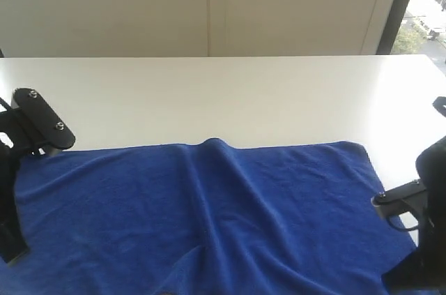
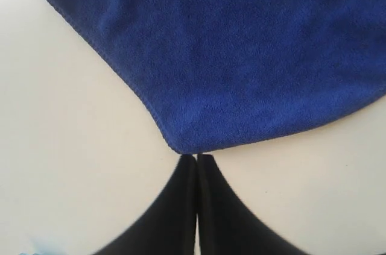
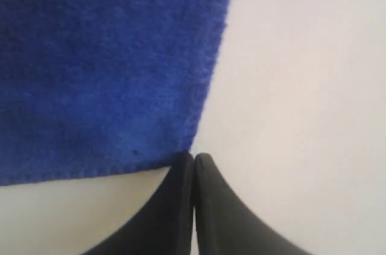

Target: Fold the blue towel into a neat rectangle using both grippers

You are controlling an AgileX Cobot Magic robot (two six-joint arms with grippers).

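Left tool [image 2: 197,157], right tool [image 3: 193,156], closed, only right touching blue towel [image 2: 241,56] corner

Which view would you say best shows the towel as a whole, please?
The exterior view: the towel lies spread across the table, with a ridge near its far edge, though its near edge is cut off. Each wrist view shows only one corner.

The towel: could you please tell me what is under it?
Only the white table shows, bare around the towel. Whatever lies beneath the cloth is covered; the small hump at its far edge may be just a fold.
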